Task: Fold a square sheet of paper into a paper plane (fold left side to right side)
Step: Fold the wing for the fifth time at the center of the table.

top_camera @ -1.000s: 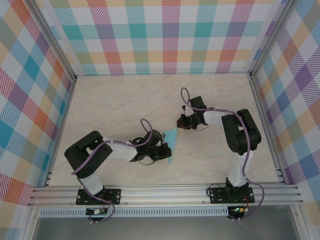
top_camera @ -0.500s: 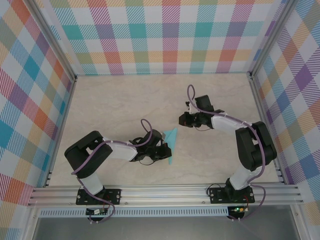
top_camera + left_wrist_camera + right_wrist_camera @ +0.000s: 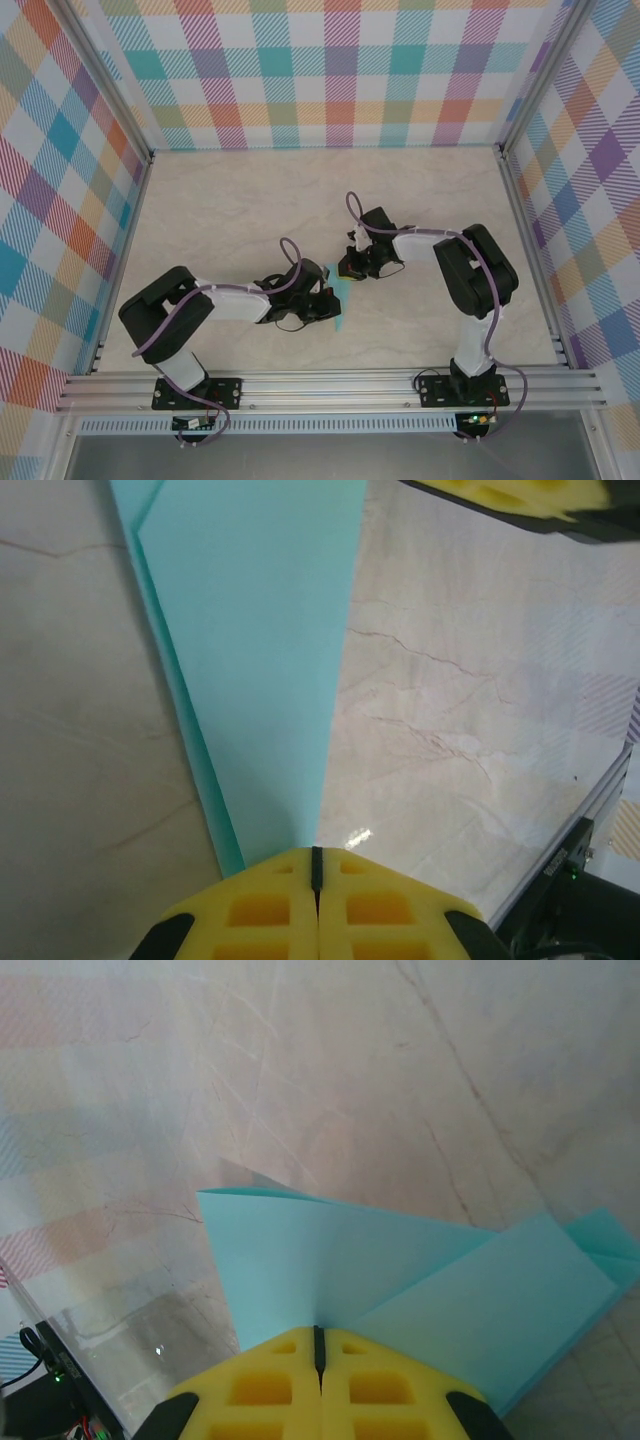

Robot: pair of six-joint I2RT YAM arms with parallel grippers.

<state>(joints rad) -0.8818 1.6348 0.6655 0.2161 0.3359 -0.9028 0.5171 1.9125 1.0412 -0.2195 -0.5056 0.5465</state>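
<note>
Near the middle of the bench (image 3: pixel 230 210), somewhat toward its near edge, the folded teal paper (image 3: pixel 341 293) lies between the two arms. Near its narrow pointed end is the left gripper (image 3: pixel 324 302), whose yellow pads (image 3: pixel 270 910) are seen pressed together at the paper's side in the left wrist view. The wider end is pressed down by the right gripper (image 3: pixel 348 272), whose pads are likewise closed on top of the paper. Overlapping layers are seen along the paper's length. The two grippers are set close together.
</note>
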